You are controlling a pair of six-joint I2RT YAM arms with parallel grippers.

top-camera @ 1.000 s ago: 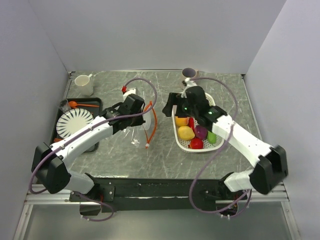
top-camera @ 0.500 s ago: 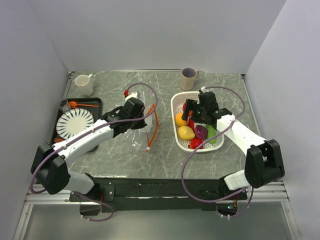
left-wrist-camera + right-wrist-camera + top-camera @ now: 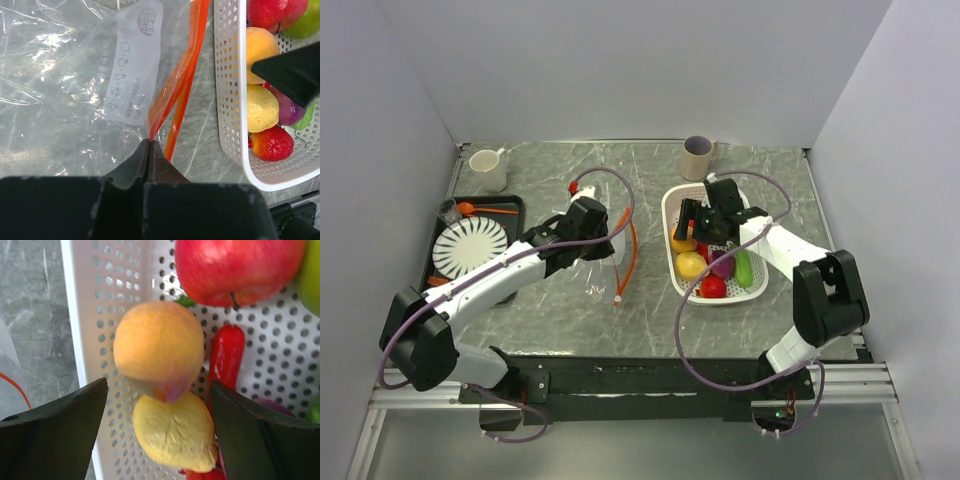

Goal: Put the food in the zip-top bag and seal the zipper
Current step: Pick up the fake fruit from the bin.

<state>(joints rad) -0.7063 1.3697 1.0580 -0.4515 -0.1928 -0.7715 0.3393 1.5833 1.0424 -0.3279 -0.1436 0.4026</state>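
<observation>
If I'm closing off-centre, the glossy orange fruit [image 3: 159, 347] is risking a sideways squirt against the basket [image 3: 75, 315] wall or onto the yellow fruit [image 3: 175, 435]. It's sitting in the basket, untouched, in the gap just ahead of my spread right fingers [image 3: 55, 425], while my left fingers [image 3: 132, 167] are pressing together, pinching the zip-top bag [image 3: 65, 85] beside its zipper [image 3: 175, 90].

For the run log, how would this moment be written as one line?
left jaws: shut on zipper | right jaws: open over orange fruit in basket | zip-top bag: looks empty
</observation>
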